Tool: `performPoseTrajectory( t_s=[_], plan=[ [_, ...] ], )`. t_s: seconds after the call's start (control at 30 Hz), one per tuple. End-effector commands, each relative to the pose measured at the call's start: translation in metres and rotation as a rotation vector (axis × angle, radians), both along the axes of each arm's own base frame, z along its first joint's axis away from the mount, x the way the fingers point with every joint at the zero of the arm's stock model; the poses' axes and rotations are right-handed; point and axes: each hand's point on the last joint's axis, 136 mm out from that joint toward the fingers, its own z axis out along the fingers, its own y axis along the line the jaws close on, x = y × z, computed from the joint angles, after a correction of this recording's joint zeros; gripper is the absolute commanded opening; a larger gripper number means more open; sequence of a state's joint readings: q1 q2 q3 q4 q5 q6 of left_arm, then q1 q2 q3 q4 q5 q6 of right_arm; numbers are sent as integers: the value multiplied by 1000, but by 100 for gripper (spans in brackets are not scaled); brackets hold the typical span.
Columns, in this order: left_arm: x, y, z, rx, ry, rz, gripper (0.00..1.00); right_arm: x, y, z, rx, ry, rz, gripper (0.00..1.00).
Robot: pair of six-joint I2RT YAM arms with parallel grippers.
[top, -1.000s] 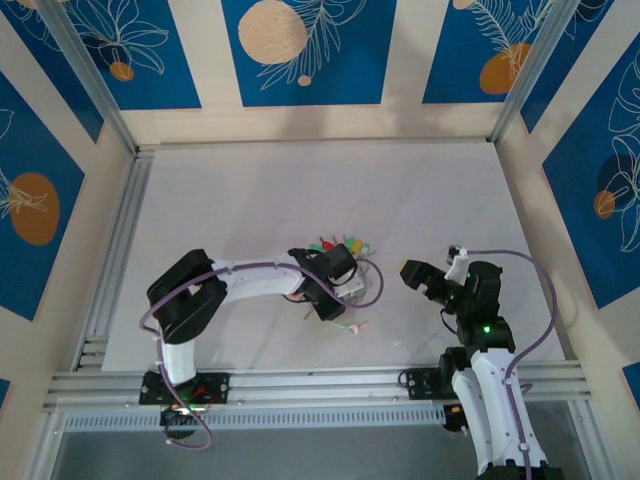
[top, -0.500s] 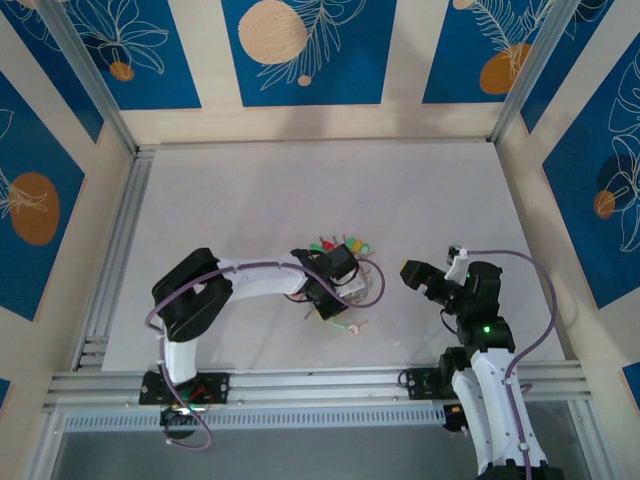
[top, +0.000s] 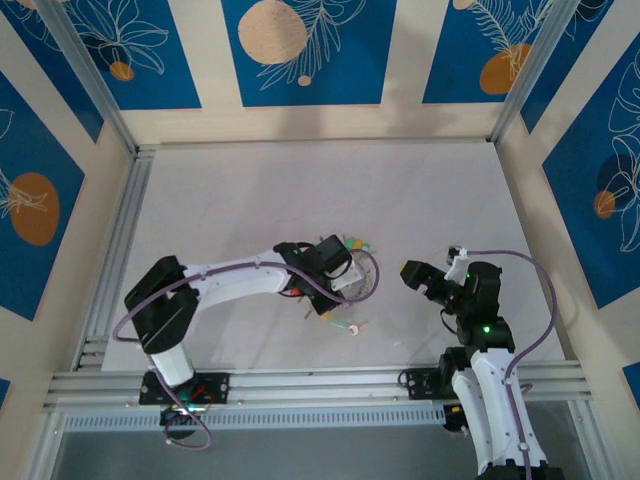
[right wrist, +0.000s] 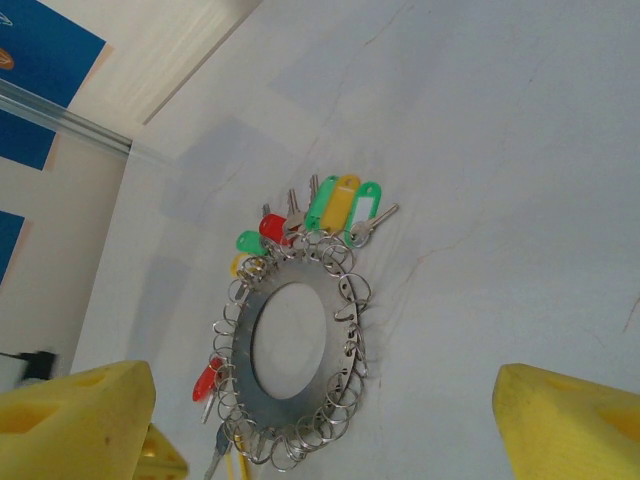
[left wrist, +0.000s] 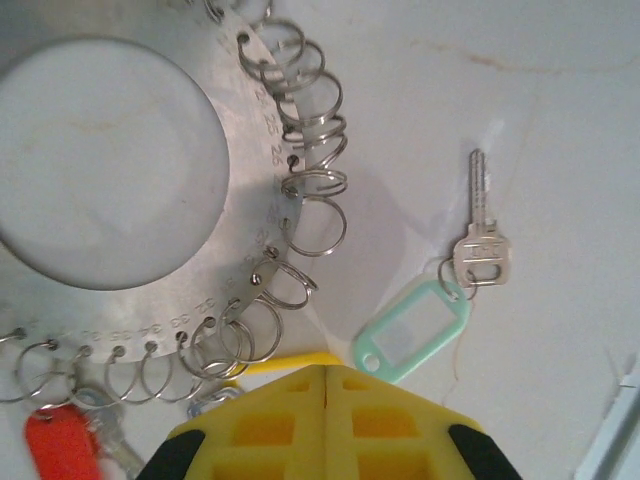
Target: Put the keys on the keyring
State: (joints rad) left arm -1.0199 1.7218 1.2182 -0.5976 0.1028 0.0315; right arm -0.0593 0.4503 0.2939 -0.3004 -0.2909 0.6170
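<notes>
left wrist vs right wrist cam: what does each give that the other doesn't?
Left wrist: a loose key with a mint tag lying apart from the keyring, stamped numbers beside its holes, left end effector shut. Right wrist: the keyring's full circle, green, yellow and red tagged keys bunched on one side, right end effector open. Both: the keyring, its split rings, the table.

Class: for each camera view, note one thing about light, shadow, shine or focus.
Top external: even, soft light, only faint shadows on the table. Left wrist: the keyring has a dull metal sheen; the loose key beside it is sharp. Right wrist: the yellow fingers in the bottom corners are blurred, the keyring beyond them crisp.
</notes>
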Motion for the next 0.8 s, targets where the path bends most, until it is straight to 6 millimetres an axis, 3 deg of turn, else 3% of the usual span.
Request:
performPoseTrajectory(
  t_s=[0.0, 0.03, 0.13, 0.2, 0.43, 0.77],
  plan=[
    [-3, 10, 5, 9, 19, 21, 0, 0, 0, -3, -13, -9, 4, 88],
    [-3, 7, 6, -2, 24, 21, 0, 0, 0, -3, -14, -10, 5, 88],
    [0, -4, 9, -38, 27, 27, 26, 0, 0, -2, -13, -10, 6, 90],
    [7, -12, 12, -52, 21, 40, 34, 0, -1, -3, -11, -7, 0, 92],
    [20, -27, 11, -60, 14, 39, 35, 1, -1, -3, -12, -8, -1, 94],
    [12, -6, -3, -18, 57, 105, 31, 1, -1, -2, -13, -11, 0, 92]
  ],
)
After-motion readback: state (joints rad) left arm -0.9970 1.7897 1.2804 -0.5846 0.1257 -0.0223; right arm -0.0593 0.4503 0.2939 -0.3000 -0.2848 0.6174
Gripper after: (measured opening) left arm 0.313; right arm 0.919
